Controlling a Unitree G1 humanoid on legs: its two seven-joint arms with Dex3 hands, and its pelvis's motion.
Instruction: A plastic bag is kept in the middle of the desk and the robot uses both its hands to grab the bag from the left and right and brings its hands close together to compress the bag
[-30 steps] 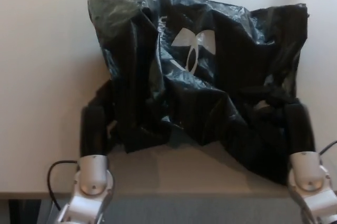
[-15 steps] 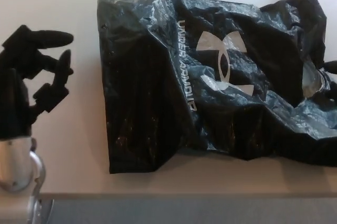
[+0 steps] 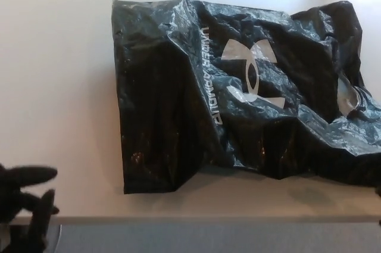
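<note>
The desk [image 3: 59,86] fills nearly the whole head view, a pale, plain surface whose near edge runs across the bottom of the picture, with a grey strip of floor [image 3: 208,238] showing below it. On the desk lies the black plastic bag [image 3: 178,98], crumpled and creased, spread wide from well left of the middle of the surface out past the right border, where its far end is cut off. Its left side is a fairly straight upright edge and its lower left corner sits just short of the desk's near edge. Shiny wrinkles run across the plastic, and a pale loop, perhaps a handle opening, shows near its right end. Printed on the bag is a white logo [image 3: 250,71] with a line of white lettering [image 3: 209,74] just to its left, the letters running top to bottom. The left hand [image 3: 27,196] is a blurred black shape in the bottom left corner at the desk's near edge. Its fingers [image 3: 36,174] are spread apart and pinch nothing, one reaching toward the bag and another lower down beside it. The bag lies well apart from those fingers, up and to their right, with bare desk between, untouched by them. The right hand only just shows, low at the right border.
</note>
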